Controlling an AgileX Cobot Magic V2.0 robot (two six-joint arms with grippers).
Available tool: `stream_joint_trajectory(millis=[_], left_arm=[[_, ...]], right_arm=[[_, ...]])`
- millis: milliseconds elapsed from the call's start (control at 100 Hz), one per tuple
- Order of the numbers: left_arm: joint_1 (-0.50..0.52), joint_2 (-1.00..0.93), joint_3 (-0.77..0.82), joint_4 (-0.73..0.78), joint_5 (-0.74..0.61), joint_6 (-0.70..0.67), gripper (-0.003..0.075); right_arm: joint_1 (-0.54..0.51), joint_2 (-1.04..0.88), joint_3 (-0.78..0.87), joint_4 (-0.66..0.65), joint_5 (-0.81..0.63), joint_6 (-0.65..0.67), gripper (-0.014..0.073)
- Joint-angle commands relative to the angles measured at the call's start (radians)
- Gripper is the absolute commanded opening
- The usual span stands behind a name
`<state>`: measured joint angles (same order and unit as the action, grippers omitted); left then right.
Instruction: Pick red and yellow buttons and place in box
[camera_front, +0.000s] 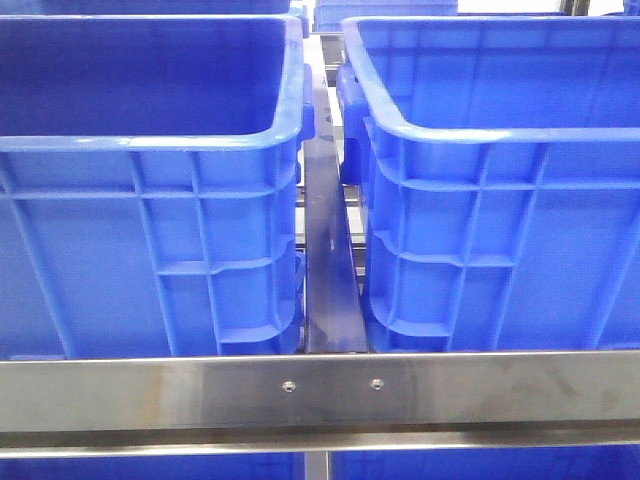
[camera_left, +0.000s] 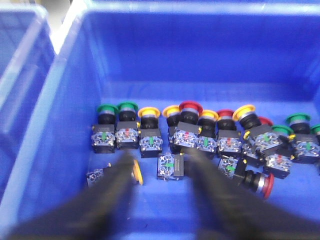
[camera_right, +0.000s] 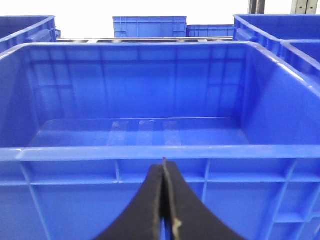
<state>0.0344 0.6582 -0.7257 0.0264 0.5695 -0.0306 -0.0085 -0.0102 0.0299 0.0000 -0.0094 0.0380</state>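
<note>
In the front view, two large blue crates were seen side by side on a metal rack, the left crate (camera_front: 150, 200) and the right crate (camera_front: 500, 200) separated by a narrow dark rail (camera_front: 330, 260). A brushed steel bar (camera_front: 320, 390) crossed below them. Neither hand was shown, and the contents of neither crate could be made out from this angle.

In the left wrist view, a crate floor (camera_left: 200, 65) was shown carrying a crowd of push-button switches with green, yellow and red caps, lined up roughly across the middle. The left hand (camera_left: 157, 180) was held wide open, blurred, just above the floor, with nothing between its fingers. A yellow button (camera_left: 136, 175) lay close against one finger (camera_left: 117, 185), and a red button (camera_left: 265, 184) lay on its side further along the row. No button was judged to have been picked at this moment.

In the right wrist view, the box (camera_right: 135, 152) stood directly ahead; as much of its floor as showed was bare and glossy, with no button seen in it. The right hand (camera_right: 165, 200) was pressed fully together, holding nothing, outside the near wall. Placement was therefore judged not to have begun, as far as could be told.

Beyond, more blue crates (camera_right: 149, 26) were stacked on racking, against a bright, washed-out background.
</note>
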Motion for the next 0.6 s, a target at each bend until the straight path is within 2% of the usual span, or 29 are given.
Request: stream_joint_trajectory(millis=[0,70,340,460,590], left_arm=[[0.002,0.103,-0.092,-0.002,-0.061,0.000,0.0545],[0.002,0.173,-0.132,-0.002,-0.052,0.000,0.0600],[0.000,0.496,-0.349,-0.007,0.154,0.000,0.0599],[-0.036,0.629,-0.444,-0.007,0.256,0.055,0.0599],[-0.080,0.757,-0.530,-0.001,0.299,0.070,0.0599]], right_arm=[[0.001,-0.023,-0.017,-0.017,-0.086,0.000,-0.0068],[0.001,-0.023,-0.017,-0.017,-0.086,0.000,-0.0068],[0.001,-0.023,-0.017,-0.017,-0.086,0.000,-0.0068],[0.001,-0.023,-0.017,-0.017,-0.086,0.000,-0.0068],[0.001,-0.023,-0.017,-0.017,-0.086,0.000,-0.0068]])
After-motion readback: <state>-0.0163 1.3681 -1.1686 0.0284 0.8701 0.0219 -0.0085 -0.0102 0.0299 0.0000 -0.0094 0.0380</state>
